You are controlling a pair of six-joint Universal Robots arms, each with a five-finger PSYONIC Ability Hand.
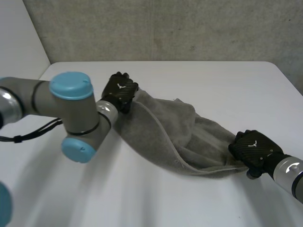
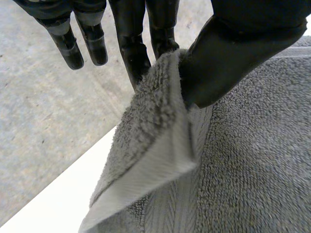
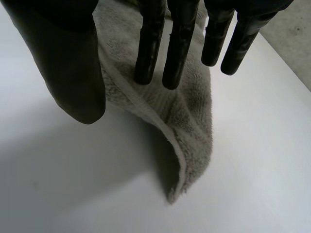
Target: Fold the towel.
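Grey towel (image 1: 175, 135) between left hand (image 1: 120, 91) and right hand (image 1: 253, 147)

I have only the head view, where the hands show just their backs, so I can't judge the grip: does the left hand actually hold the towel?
Observer: Yes. The left wrist view shows the left hand pinching an edge of the towel between thumb and one finger; its other fingers are straight and free.
Operator: What does the towel do beyond the right hand?
Observer: A pointed corner of it sticks out past the right hand, over the white table.
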